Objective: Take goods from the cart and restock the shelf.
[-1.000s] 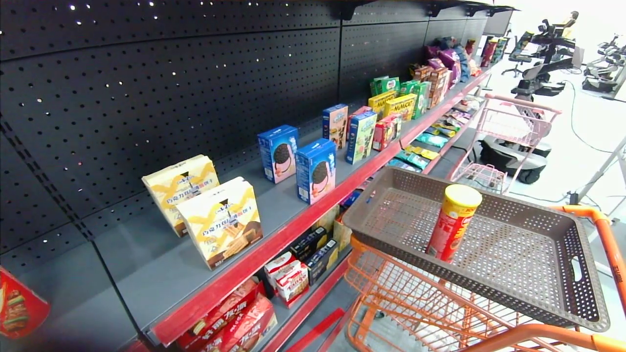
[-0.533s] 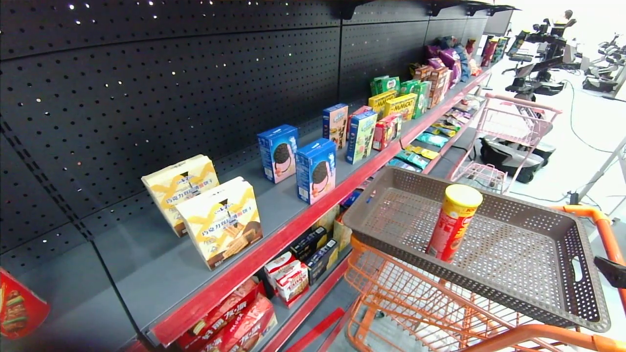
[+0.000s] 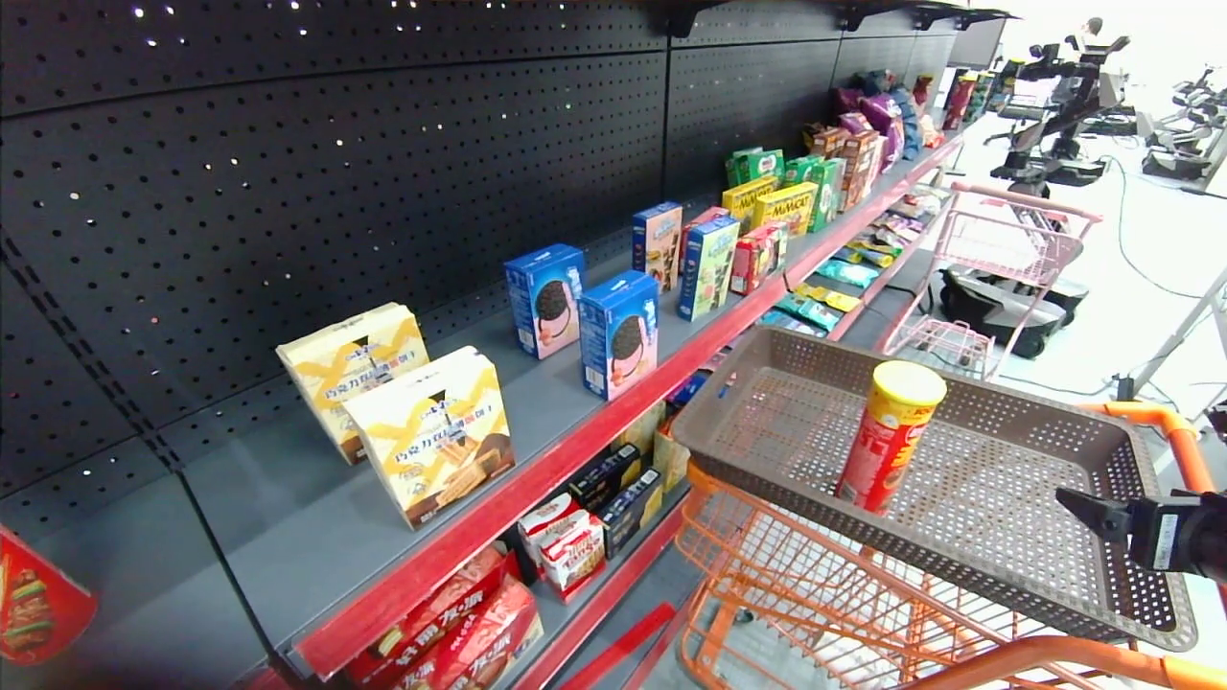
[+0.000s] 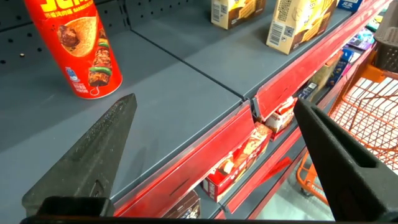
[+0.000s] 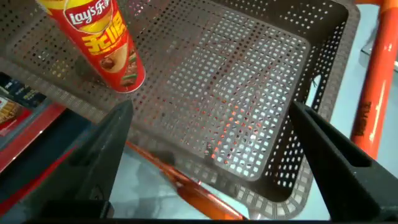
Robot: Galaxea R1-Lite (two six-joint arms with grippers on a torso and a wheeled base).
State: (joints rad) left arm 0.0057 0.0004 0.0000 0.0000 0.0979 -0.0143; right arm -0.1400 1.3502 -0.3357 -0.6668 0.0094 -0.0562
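Observation:
A red chip can (image 3: 887,436) with a yellow lid stands upright in the brown perforated basket (image 3: 767,479) on top of the orange cart (image 3: 1184,441). My right gripper (image 3: 1093,513) hangs over the basket's near right corner, to the right of the can and apart from it. In the right wrist view that gripper (image 5: 210,107) is open and empty above the basket (image 5: 323,74), with the can (image 5: 102,43) off to one side. My left gripper (image 4: 214,101) is open and empty above the grey shelf (image 4: 186,81). Another red can (image 4: 84,46) stands on that shelf.
The grey shelf (image 3: 537,402) holds two yellow wafer boxes (image 3: 436,431), two blue cookie boxes (image 3: 618,335) and more boxes farther along, with bare room at its near end. Goods fill the lower shelves (image 3: 575,537). A pink cart (image 3: 1007,240) stands farther down the aisle.
My right gripper has come into the head view from the right edge and moved left over the basket. The chip can and the shelf goods have stayed put.

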